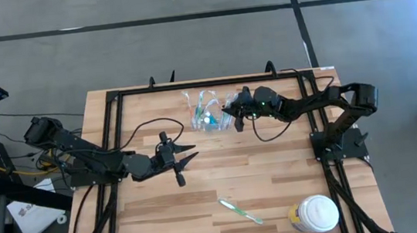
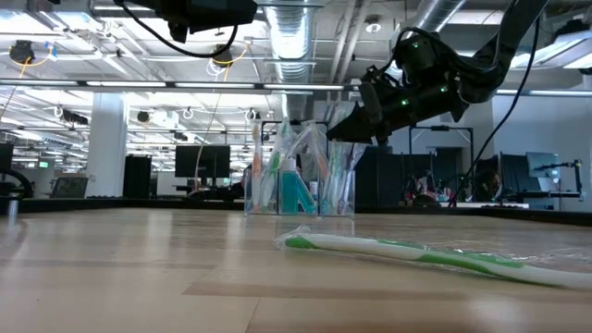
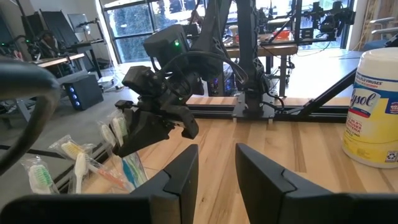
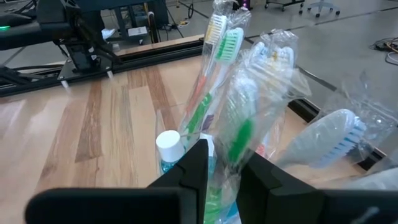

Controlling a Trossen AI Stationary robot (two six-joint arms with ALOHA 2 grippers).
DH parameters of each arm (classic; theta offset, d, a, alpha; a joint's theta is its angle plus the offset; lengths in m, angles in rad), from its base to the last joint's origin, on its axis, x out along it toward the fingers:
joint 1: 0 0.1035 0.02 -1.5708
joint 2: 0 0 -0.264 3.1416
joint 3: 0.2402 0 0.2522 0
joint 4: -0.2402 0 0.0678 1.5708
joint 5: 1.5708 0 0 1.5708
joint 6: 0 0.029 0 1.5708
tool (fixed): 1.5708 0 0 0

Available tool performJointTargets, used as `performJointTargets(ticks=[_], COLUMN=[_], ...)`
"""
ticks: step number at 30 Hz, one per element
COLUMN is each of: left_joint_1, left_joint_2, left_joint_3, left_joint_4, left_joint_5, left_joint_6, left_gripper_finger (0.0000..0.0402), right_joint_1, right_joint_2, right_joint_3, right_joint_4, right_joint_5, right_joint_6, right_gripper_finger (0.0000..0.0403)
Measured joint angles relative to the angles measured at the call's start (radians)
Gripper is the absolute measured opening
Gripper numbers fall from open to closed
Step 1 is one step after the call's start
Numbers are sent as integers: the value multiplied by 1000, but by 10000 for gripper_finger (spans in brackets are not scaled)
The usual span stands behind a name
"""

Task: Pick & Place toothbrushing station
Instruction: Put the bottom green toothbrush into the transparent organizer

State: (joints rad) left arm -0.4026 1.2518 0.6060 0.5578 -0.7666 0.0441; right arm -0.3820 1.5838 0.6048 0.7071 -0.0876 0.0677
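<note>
A green toothbrush [image 1: 241,210] in clear crinkly wrap is lying flat near the table's [image 1: 157,215] front edge, its long axis running diagonally, beside a white jar [image 1: 314,215]. Mid-table, the left gripper [image 1: 184,158] is hovering with its jaws apart, holding nothing. Farther back, the clear holder [image 1: 207,115] is standing upright (wrapped brushes [image 4: 217,74] pointing bristles-up, a teal tube [image 4: 169,151] among them). The right gripper [image 1: 231,114] is hanging just beside it, jaws slightly apart around the wrappers.

Left gripper [image 1: 189,157]: we are hovering mid-table, fingers parted.
Right gripper [image 1: 229,117]: we are reaching far-center, fingers slightly apart.
</note>
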Motion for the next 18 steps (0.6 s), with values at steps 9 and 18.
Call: performJointTargets(ticks=[9, 18], left_joint_1=[0, 0], left_joint_2=[0, 0], left_joint_3=[0, 0], left_joint_4=[0, 0], left_joint_5=[1, 4], left_joint_6=[0, 0], left_gripper_finger=[99, 99], right_joint_1=[-8, -8], right_joint_2=[0, 0], right_joint_3=[0, 1], right_joint_4=[0, 4], right_joint_5=[-17, -45], right_joint_6=[-16, -26], right_gripper_finger=[56, 57])
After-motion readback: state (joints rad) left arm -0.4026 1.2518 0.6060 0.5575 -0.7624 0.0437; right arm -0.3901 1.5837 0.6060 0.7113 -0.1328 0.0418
